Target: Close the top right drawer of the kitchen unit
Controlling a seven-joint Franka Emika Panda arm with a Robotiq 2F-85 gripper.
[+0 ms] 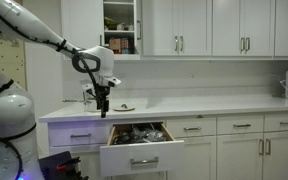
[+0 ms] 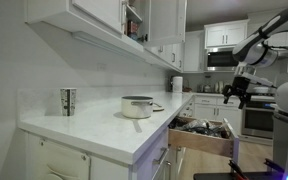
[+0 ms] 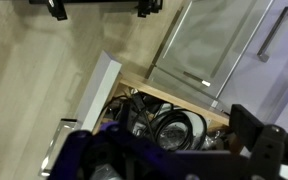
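The claw [image 1: 103, 112] hangs with its fingers apart, holding nothing. Just below it, the top right drawer [image 1: 142, 152] of the kitchen unit [image 1: 239, 140] stands pulled out under the worktop [image 1: 204, 105], with dark cables [image 3: 169, 125] jumbled inside.

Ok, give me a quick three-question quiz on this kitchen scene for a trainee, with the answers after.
1. True or false: the top right drawer of the kitchen unit is fully shut.
2. Multiple choice: the claw is A) resting inside the drawer, B) in the air above the drawer, C) pressing on the drawer's front.
3. Short answer: going by the wrist view, what lies inside the drawer?

Key: 1. False, it stands pulled out. 2. B. 3. Dark jumbled cables.
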